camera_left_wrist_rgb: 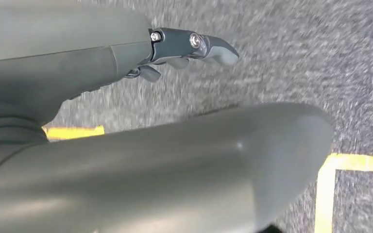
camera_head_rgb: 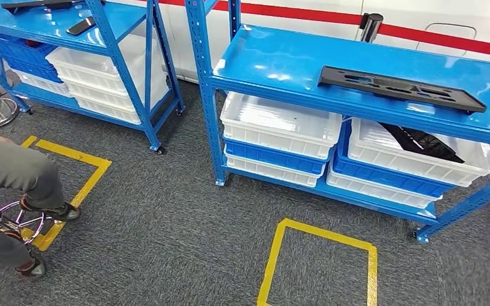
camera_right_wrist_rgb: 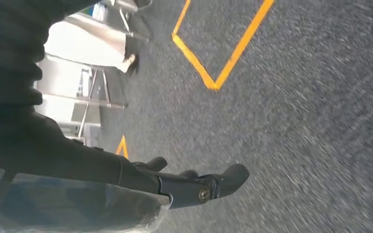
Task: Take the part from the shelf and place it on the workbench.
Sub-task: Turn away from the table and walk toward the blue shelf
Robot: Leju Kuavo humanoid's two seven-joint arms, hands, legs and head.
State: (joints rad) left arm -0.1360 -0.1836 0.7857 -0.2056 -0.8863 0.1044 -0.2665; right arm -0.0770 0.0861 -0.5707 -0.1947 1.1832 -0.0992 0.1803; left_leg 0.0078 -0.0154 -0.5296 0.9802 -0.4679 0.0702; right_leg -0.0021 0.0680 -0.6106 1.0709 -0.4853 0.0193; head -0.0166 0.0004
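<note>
A long flat black part (camera_head_rgb: pixel 400 88) with cut-outs lies on the top board of the right blue shelf (camera_head_rgb: pixel 274 64), towards its right end. A second black part (camera_head_rgb: pixel 421 141) lies in a white bin on the lower level. In the left wrist view my left hand (camera_left_wrist_rgb: pixel 77 63) hangs over grey carpet, its dark fingers (camera_left_wrist_rgb: pixel 194 46) stretched out and holding nothing. In the right wrist view my right hand (camera_right_wrist_rgb: pixel 184 187) also hangs above the carpet, fingers apart and empty.
A second blue shelf (camera_head_rgb: pixel 38 22) with stacked bins stands at the far left. A yellow tape square (camera_head_rgb: pixel 319 261) marks the floor before the right shelf. A person (camera_head_rgb: pixel 13 172) sits on a stool at the left edge, feet on another yellow marking. A black post (camera_head_rgb: pixel 371 27) stands behind the shelf.
</note>
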